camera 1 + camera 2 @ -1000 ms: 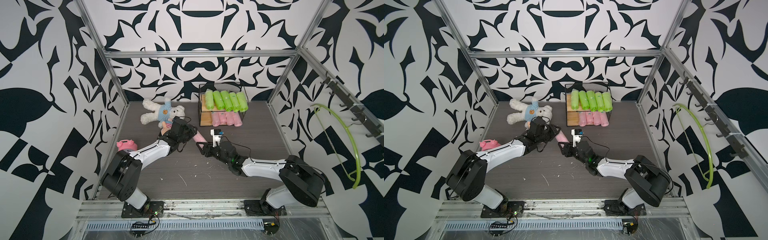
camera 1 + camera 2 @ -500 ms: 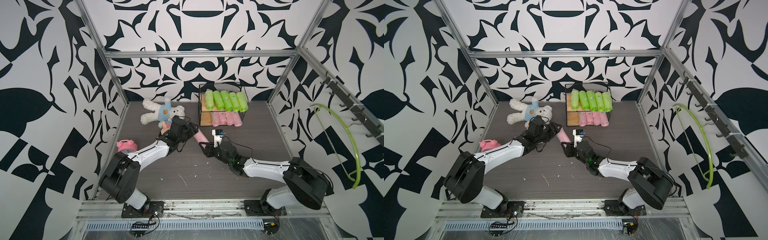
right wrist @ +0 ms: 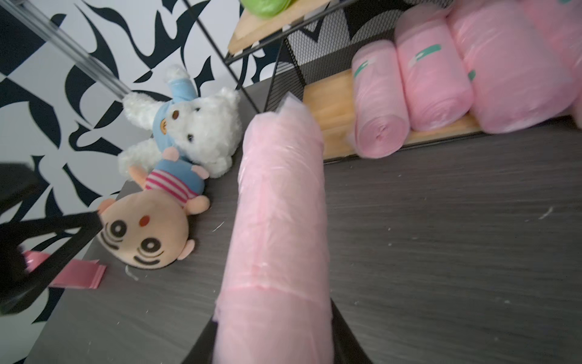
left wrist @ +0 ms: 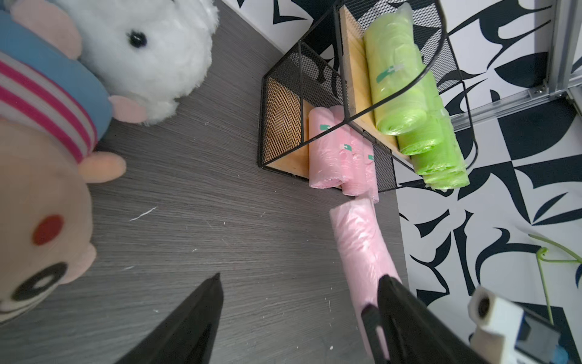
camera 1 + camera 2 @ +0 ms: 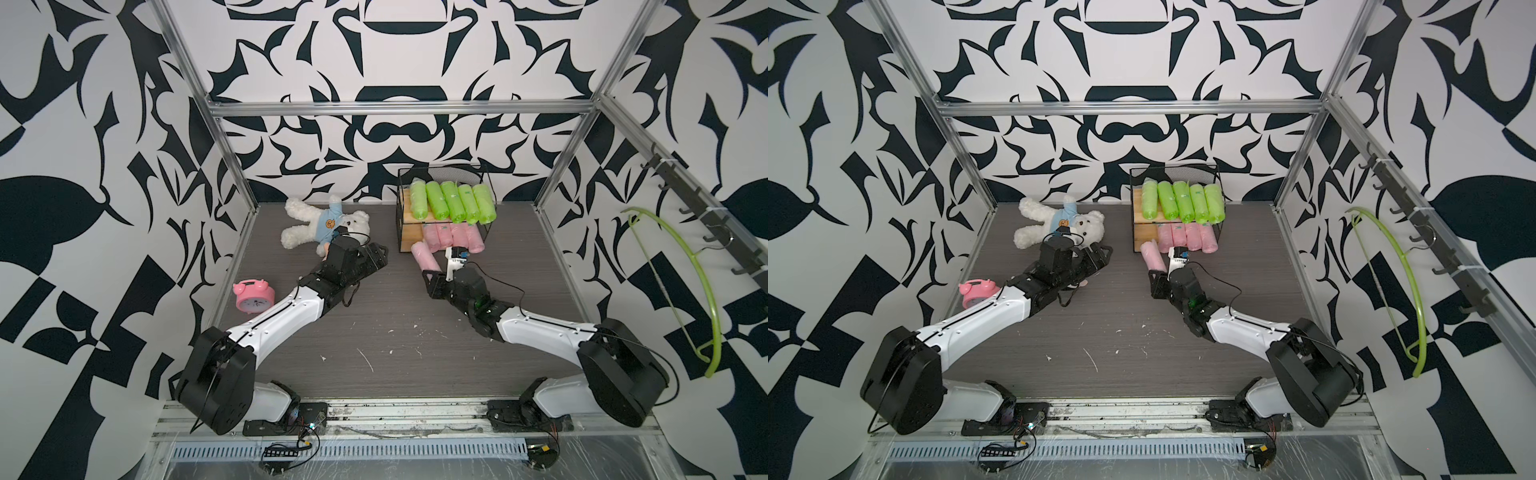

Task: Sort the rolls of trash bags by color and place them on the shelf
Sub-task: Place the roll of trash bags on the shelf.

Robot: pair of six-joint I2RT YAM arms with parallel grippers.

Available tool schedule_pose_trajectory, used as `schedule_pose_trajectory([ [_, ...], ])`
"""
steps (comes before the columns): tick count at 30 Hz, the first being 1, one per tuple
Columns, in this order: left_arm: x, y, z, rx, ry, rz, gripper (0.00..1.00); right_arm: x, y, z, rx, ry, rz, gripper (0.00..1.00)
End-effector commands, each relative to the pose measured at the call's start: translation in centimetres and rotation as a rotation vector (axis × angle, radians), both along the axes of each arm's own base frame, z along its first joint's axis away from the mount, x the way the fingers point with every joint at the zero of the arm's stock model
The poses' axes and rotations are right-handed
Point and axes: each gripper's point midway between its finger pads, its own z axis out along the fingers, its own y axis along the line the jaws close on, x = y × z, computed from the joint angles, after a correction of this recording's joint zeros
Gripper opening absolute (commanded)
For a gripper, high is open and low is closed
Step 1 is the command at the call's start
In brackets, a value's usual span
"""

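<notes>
My right gripper (image 5: 434, 272) is shut on one end of a pale pink roll (image 5: 424, 257) (image 3: 280, 220). The roll's free end points at the left part of the shelf's (image 5: 405, 216) lower board (image 3: 330, 104), just in front of it. Several pink rolls (image 5: 455, 237) lie on that lower board. Several lime green rolls (image 5: 451, 201) lie on the top board. My left gripper (image 5: 380, 257) (image 4: 299, 277) stands open with nothing between its fingers. It is left of the held roll (image 4: 362, 245) and apart from it, close to the soft toys.
A white teddy bear (image 5: 324, 224) and a doll in a striped top (image 4: 37, 205) lie at the back left by my left gripper. A pink alarm clock (image 5: 253, 293) stands near the left wall. A green hanger (image 5: 685, 270) hangs on the right wall. Small white scraps lie on the floor.
The roll was between both grippers. My left gripper has opened and let it go. My right gripper has closed on it and carried it toward the shelf.
</notes>
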Motion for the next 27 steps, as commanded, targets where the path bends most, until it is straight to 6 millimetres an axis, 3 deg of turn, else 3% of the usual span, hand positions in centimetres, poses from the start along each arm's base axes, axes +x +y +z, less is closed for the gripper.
schedule_pose_trajectory([
  [1, -0.6, 0.7, 0.2, 0.055, -0.026, -0.022, 0.84, 3.2, 0.2, 3.9, 0.039, -0.132, -0.058, 0.33],
  [13, -1.1, 0.6, 0.4, 0.061, -0.028, -0.051, 0.84, 9.6, 2.5, 1.1, 0.052, -0.135, -0.151, 0.33],
  [19, -1.2, 0.7, 0.4, 0.062, -0.031, -0.05, 0.84, 12.0, 3.2, -1.3, 0.057, -0.132, -0.206, 0.33],
  [27, -1.3, 1.0, 0.2, 0.068, -0.026, -0.053, 0.84, 14.5, 3.4, -2.9, 0.039, -0.153, -0.27, 0.33],
])
